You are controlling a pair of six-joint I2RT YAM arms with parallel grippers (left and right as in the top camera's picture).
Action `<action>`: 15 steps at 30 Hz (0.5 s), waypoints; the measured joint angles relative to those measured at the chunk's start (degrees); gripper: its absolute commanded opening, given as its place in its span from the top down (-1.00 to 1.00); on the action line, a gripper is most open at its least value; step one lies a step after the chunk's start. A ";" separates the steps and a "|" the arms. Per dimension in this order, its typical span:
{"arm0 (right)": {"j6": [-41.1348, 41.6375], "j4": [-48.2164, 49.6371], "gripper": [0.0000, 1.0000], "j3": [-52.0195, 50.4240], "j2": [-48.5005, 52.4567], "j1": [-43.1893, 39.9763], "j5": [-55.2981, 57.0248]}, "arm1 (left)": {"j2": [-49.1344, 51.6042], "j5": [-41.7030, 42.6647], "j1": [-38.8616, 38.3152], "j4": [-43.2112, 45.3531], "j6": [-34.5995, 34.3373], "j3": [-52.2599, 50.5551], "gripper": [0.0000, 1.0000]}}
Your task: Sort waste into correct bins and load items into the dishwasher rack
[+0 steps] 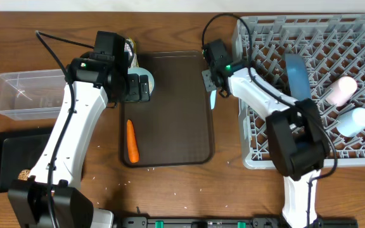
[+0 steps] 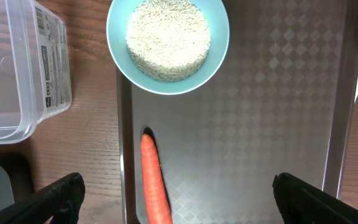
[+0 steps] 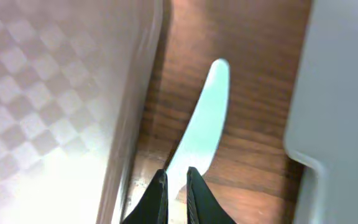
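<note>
The dishwasher rack [image 1: 309, 158] is the biggest thing on the tabletop [image 1: 233, 190], at the right side. In it the blue plate [image 1: 296, 75] stands on edge, and the pink cup [image 1: 342, 90] and the light blue cup [image 1: 353, 120] lie just beside it. The rows near its left wall look free.

The dark brown serving tray [image 1: 170, 120] is in the middle. The clear tub [image 1: 18, 95] and the black tray [image 1: 5, 158] are at the far left, with a brown lump [image 1: 24, 174] in the black tray.

On the serving tray, the bowl [image 2: 115, 31] is full of rice. The left jaws are spread to their full width and hold nothing. They hang above the tray, with the bowl just ahead of them and the carrot [image 2: 154, 180] below.

The step in hand belongs to the smallest thing, the pale knife [image 3: 204, 118]. The right jaws are pinched almost shut on one end of it, over the strip of bare wood between the serving tray's rim and the rack's wall. I cannot tell if its far end touches the wood.

To do this well, I think the knife must first rise above the rack's wall, then travel right and go down between free pegs, away from the plate. The grip is only at the end, so the knife may swing. A slow move is safer, and the jaws should open only when the knife rests in the rack.
</note>
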 measured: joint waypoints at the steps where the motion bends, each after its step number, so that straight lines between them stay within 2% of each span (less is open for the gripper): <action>1: 0.20 -0.57 0.66 0.00 -0.39 0.00 0.00 | 0.00 0.00 0.00 -0.02 0.00 0.00 -0.96; 2: 0.24 -1.42 0.54 0.00 -0.72 0.00 -0.20 | 0.00 0.00 0.00 0.00 0.00 0.00 -0.95; 5: 0.48 -3.34 0.43 0.00 -0.92 0.00 -0.70 | 0.00 0.00 0.00 0.02 0.00 0.00 -0.96; 15: 11.56 -6.36 0.55 -0.11 -0.90 0.00 -1.66 | 0.00 0.00 0.00 0.22 0.00 0.00 -0.96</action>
